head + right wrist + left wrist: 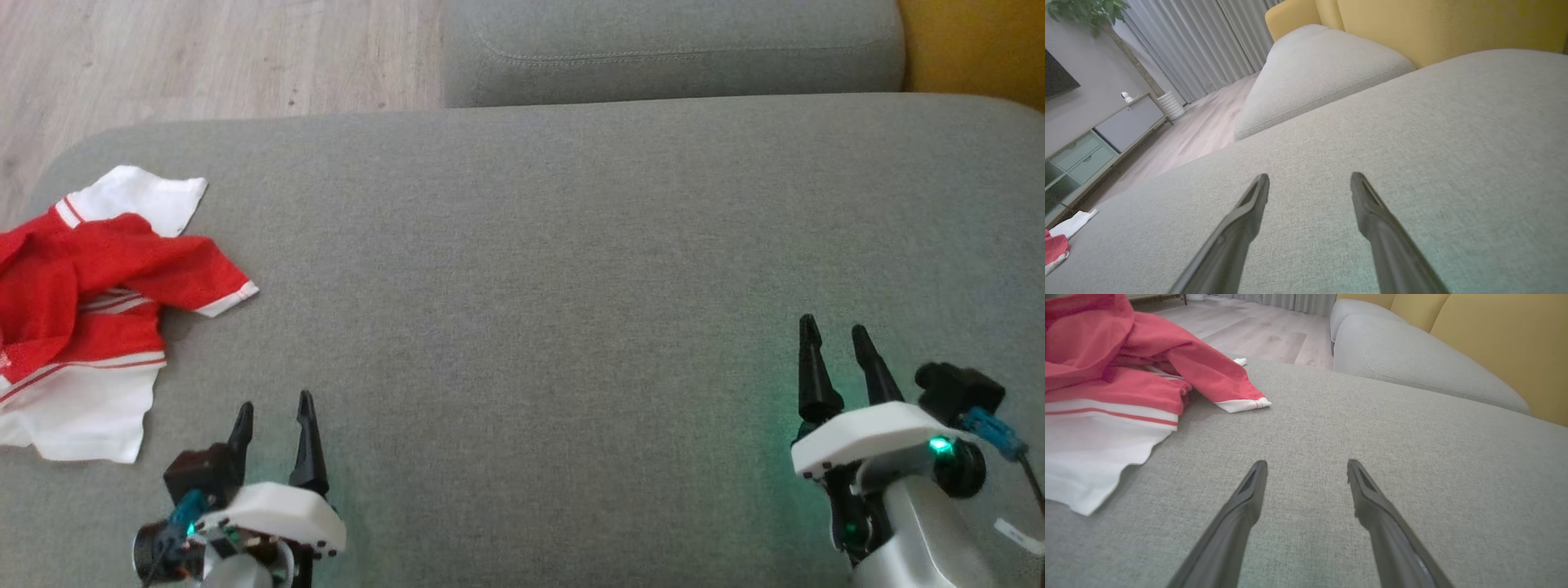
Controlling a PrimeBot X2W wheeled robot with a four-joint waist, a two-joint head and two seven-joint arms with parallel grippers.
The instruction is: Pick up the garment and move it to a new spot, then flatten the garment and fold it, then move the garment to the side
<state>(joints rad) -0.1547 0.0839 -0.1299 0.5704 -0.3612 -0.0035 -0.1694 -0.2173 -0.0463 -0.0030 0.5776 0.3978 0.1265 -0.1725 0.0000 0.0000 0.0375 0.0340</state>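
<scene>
- The left gripper (275, 400) hovers low over the grey sofa seat (522, 245), jaws spread apart and holding nothing.
- The right gripper (833, 323) hangs well off to the other side, jaws just as wide and holding nothing, with plain grey fabric under them.
- The red and white garment (90, 302) lies rumpled on the seat, just left of the left jaws and a little ahead of them, touching neither finger.
- Its long side runs roughly the way the left fingers point, white hem nearest, a white sleeve farthest.
- One red sleeve with a white cuff sticks out rightward, across the ground ahead of the left jaws.
- Beyond both jaws sit a second grey cushion (669, 49), a yellow backrest (971, 41) and pale wooden floor (204, 49).
</scene>
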